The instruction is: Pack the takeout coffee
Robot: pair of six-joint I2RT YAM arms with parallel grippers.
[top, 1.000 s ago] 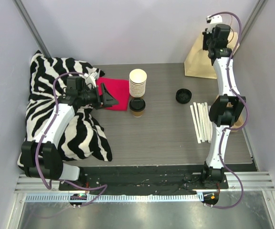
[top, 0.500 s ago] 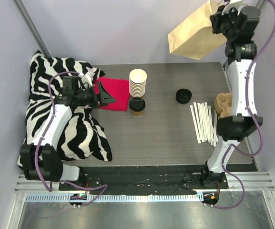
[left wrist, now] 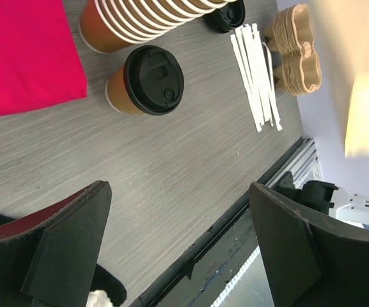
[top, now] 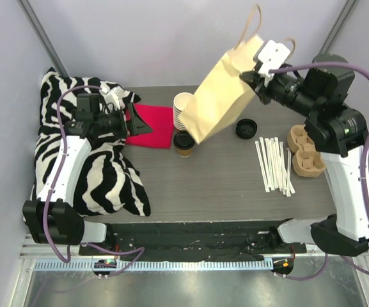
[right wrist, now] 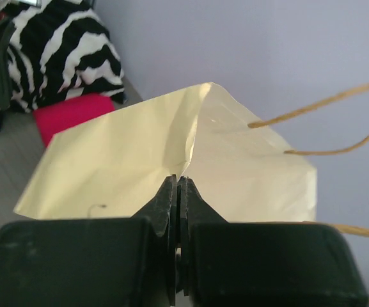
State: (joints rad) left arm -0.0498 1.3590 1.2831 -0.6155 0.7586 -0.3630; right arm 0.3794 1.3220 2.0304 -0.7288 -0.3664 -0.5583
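Swung in from the back right corner, 1 tan paper bag (top: 226, 96) with twine handles now hangs tilted above the middle of the grey desk (top: 210, 185). The right end effector (top: 253, 75) pinches its top edge, jaws pressed flat on the paper.

Nearest, 1 zebra-print cushion (top: 101, 179) lies at the left. At the right is a row of white stirrer sticks (top: 274, 163), too tightly packed to count, beside 1 stack of brown moulded cup carriers (top: 304, 153) with 2 wells each.

Mid-desk stands 1 takeout coffee (top: 184, 143), a brown paper cup with a black lid, upright, just in front of 1 stack of brown cups with white rims and insides. 1 loose black lid (top: 245, 129) sits further right.

The left end effector (top: 141, 125) hovers at 1 red napkin (top: 162, 131), jaws spread wide and empty.
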